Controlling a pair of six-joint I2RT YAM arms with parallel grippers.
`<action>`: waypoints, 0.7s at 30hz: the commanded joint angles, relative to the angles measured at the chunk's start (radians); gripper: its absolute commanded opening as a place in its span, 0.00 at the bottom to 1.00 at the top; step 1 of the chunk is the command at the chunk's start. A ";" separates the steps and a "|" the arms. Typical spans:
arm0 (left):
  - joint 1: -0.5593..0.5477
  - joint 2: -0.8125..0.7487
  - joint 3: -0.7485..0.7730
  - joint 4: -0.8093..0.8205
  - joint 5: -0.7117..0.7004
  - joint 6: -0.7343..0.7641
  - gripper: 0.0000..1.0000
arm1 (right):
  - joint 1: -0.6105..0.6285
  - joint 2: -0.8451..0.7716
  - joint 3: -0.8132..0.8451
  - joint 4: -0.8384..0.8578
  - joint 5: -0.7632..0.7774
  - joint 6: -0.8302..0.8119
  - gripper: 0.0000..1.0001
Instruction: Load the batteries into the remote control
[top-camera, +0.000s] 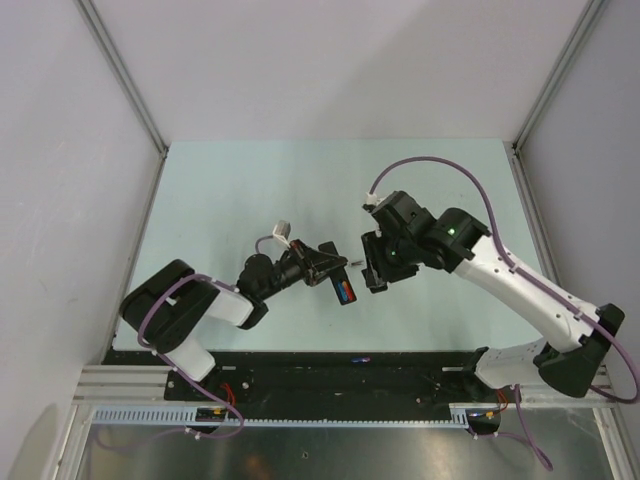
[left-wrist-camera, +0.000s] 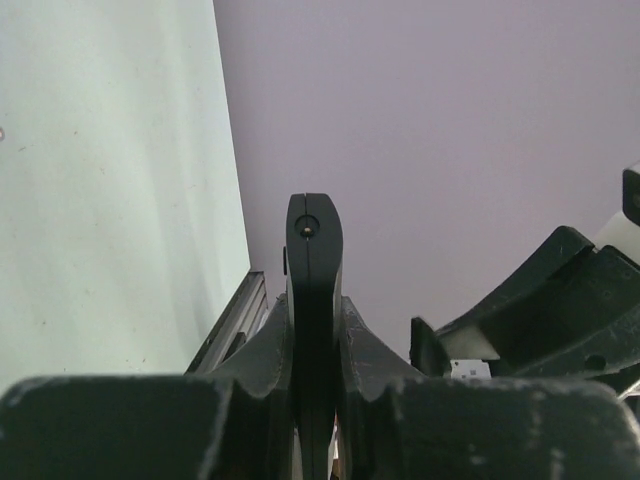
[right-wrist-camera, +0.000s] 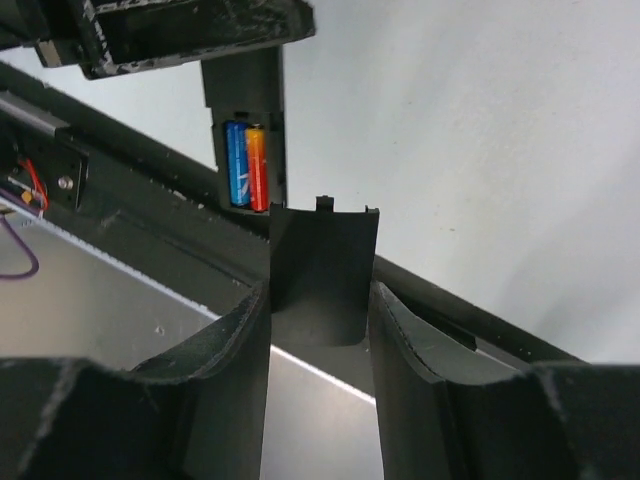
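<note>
My left gripper (top-camera: 328, 266) is shut on the remote control (top-camera: 342, 287) and holds it flat above the table. In the left wrist view the remote control (left-wrist-camera: 314, 255) is seen edge-on between the left gripper's (left-wrist-camera: 315, 335) fingers. Its open compartment faces the right wrist camera, with two batteries side by side inside, one blue (right-wrist-camera: 237, 163) and one red-orange (right-wrist-camera: 258, 168). My right gripper (right-wrist-camera: 320, 300) is shut on a thin curved black cover plate (right-wrist-camera: 322, 270), whose tabbed top edge sits just below the compartment of the remote control (right-wrist-camera: 245, 95). In the top view the right gripper (top-camera: 371, 263) faces the left one closely.
The pale green table (top-camera: 240, 190) lies below both arms, with white enclosure walls and metal posts around it. A black base strip (top-camera: 300, 370) and aluminium rail (top-camera: 130, 385) run along the near edge. A small bluish object (top-camera: 360, 357) lies on the strip.
</note>
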 joint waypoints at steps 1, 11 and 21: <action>-0.016 0.014 0.035 0.356 -0.029 -0.015 0.00 | 0.020 0.063 0.091 -0.107 -0.085 -0.018 0.00; -0.046 0.023 0.002 0.356 -0.096 0.012 0.00 | 0.051 0.204 0.172 -0.133 -0.154 -0.049 0.00; -0.048 -0.002 -0.019 0.356 -0.108 0.015 0.00 | 0.063 0.308 0.218 -0.153 -0.167 -0.074 0.00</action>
